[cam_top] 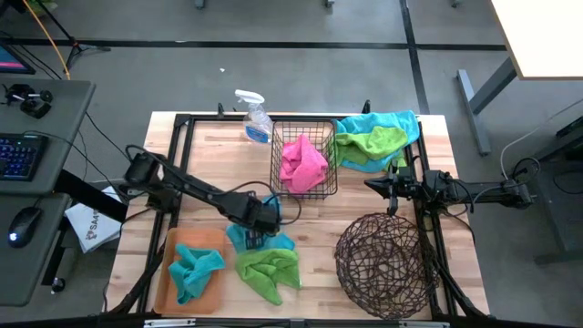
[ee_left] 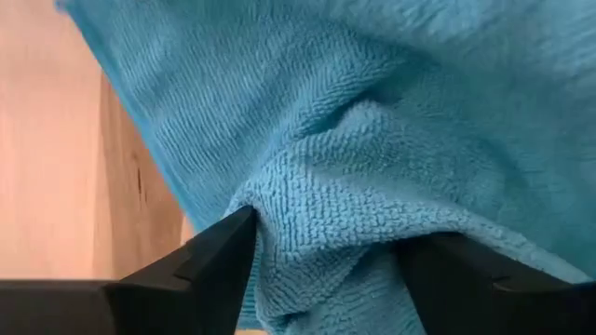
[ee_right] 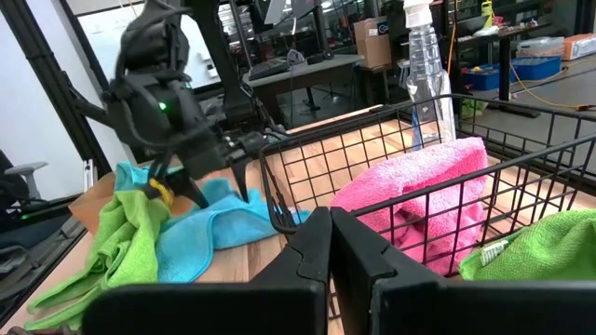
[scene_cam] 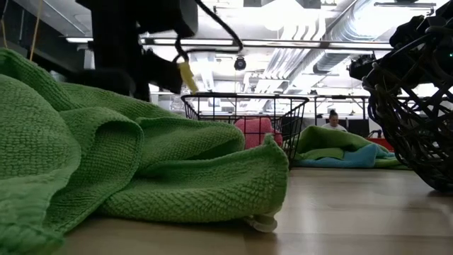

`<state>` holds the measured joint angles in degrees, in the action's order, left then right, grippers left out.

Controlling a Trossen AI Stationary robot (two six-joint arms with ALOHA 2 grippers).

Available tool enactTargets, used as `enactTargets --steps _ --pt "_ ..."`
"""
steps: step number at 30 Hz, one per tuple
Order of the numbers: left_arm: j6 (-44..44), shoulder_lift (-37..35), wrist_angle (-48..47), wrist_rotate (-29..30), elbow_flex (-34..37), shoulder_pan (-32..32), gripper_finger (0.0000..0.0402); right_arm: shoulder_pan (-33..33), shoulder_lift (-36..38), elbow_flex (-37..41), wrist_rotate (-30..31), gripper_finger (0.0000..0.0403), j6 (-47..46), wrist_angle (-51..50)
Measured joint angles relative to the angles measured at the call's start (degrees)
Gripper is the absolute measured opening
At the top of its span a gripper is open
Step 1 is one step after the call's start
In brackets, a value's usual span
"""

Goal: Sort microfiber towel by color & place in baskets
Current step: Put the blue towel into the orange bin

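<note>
A blue towel (cam_top: 241,239) lies crumpled on the table's near middle, touching a green towel (cam_top: 271,271) on its near side. My left gripper (cam_top: 261,221) stands over the blue towel, fingers pointing down, closing on it. An orange tray (cam_top: 168,282) at the near left holds another blue towel (cam_top: 196,269). The black wire basket (cam_top: 303,173) holds a pink towel (cam_top: 302,162). The round twig basket (cam_top: 387,264) stands at the near right. My right gripper (cam_top: 372,185) hovers shut beside the wire basket's right wall, touching nothing. My left gripper is closing on a raised fold of the blue towel (ee_left: 326,219) between its two fingers (ee_left: 223,251), the cloth bunched and creased between them. The fingers come from above, pointing down (ee_right: 214,186). The rest of the towel (ee_right: 219,228) lies slack on the table.
A heap of blue and green towels (cam_top: 378,137) lies at the far right corner. A clear spray bottle (cam_top: 255,117) stands at the far edge, left of the wire basket. Bare wood (cam_top: 200,164) shows at the far left. A person (scene_cam: 333,120) sits in the room beyond.
</note>
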<state>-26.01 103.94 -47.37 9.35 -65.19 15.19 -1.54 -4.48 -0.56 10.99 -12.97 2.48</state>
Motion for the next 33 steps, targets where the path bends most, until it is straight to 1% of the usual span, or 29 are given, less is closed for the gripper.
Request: enactTargets --steps 1,3,4,6,7,8,12,18,22,25,29,31,33 --pt "0.03 0.34 0.42 -0.30 0.00 -0.20 0.0213 0.00 0.01 0.00 0.00 0.0000 0.00 0.00" --pt "0.74 0.66 1.16 -1.32 0.00 -0.29 0.0164 -0.02 -0.01 0.00 -0.01 0.0000 0.00 0.00" --pt "1.15 0.65 1.41 -1.75 0.00 -0.22 0.0132 -0.02 -0.01 -0.02 -0.01 0.0000 0.00 0.00" --pt "2.39 0.12 1.70 -2.58 0.00 0.15 0.0055 -0.02 0.00 -0.02 -0.01 0.0000 0.00 0.00" --pt "3.16 -0.55 1.77 -2.94 0.00 0.32 0.0029 -0.01 0.01 0.00 0.01 0.0000 0.00 -0.01" --pt "3.67 -1.63 1.77 -3.02 0.00 0.46 0.0017 0.00 0.00 -0.01 -0.01 0.0000 0.00 0.00" --pt "5.57 -9.83 1.70 -0.64 0.00 1.33 0.0007 0.00 0.01 -0.02 -0.01 0.0000 0.00 0.00" --pt "7.12 -28.19 1.90 5.29 0.00 2.77 0.0002 -0.01 0.01 -0.01 -0.01 0.0000 0.00 0.00" --pt "4.67 -39.45 2.43 7.37 0.00 4.28 0.0001 -0.01 0.01 0.00 -0.01 0.0000 0.00 -0.01" --pt "2.11 -46.13 2.61 7.87 -0.02 6.18 0.0001 -0.02 -0.01 -0.02 -0.01 0.0000 0.00 0.00" --pt "-2.25 -51.65 2.50 7.19 -0.07 10.76 0.0001 -0.01 0.00 -0.01 0.01 0.0000 0.00 0.00" --pt "-5.73 -52.26 1.04 5.23 -0.16 14.06 0.0001 0.00 0.01 -0.01 -0.01 0.0000 0.00 0.00" --pt "-10.58 -51.50 -3.49 2.60 -1.26 17.75 0.0000 -0.01 0.00 0.00 0.00 0.0000 0.00 0.00"
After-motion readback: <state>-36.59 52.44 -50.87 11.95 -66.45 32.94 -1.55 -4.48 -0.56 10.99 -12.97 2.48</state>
